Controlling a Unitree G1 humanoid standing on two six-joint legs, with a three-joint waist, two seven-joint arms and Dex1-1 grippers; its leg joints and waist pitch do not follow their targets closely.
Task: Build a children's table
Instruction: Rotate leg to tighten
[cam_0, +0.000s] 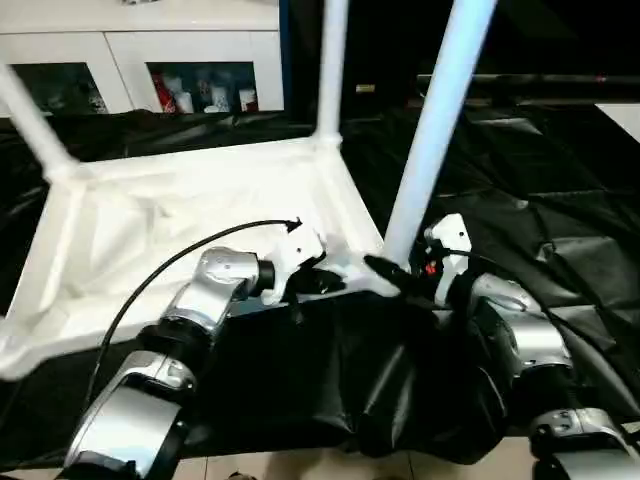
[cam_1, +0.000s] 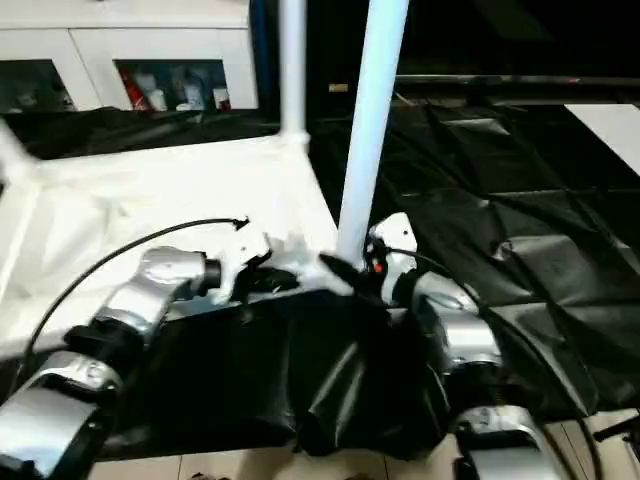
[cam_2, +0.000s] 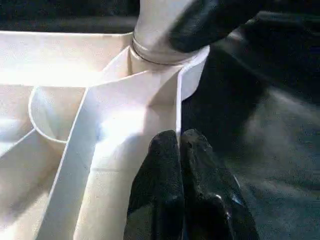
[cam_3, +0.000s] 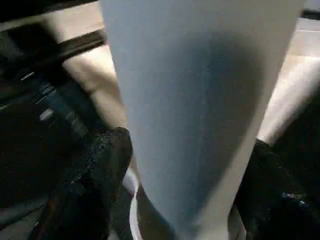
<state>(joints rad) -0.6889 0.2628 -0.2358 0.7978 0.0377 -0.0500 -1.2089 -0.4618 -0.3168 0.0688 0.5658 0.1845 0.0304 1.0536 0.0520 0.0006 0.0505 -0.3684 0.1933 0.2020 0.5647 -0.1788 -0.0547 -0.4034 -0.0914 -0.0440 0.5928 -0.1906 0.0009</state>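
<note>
Upside down on a black sheet (cam_0: 560, 200): the white children's table (cam_0: 200, 215), ribbed underside facing up. Three legs standing in corner sockets: one at the far corner (cam_0: 331, 70), one at the left corner (cam_0: 30, 120), one at the near right corner (cam_0: 435, 130), leaning slightly right toward its top.

Left end effector (cam_2: 180, 150) with fingers pressed together, tips on the thin rim wall of the tabletop just beside the near right socket (cam_2: 160, 65); whether the rim is pinched between them, cannot tell.

Right end effector (cam_3: 185, 170) at the base of the near right leg, its black fingers (cam_3: 95, 170) spread to either side of the tube; touching or just clear, cannot tell from the wrist view.

Behind the sheet, a white cabinet (cam_0: 130, 45) with glass doors and coloured items inside.
</note>
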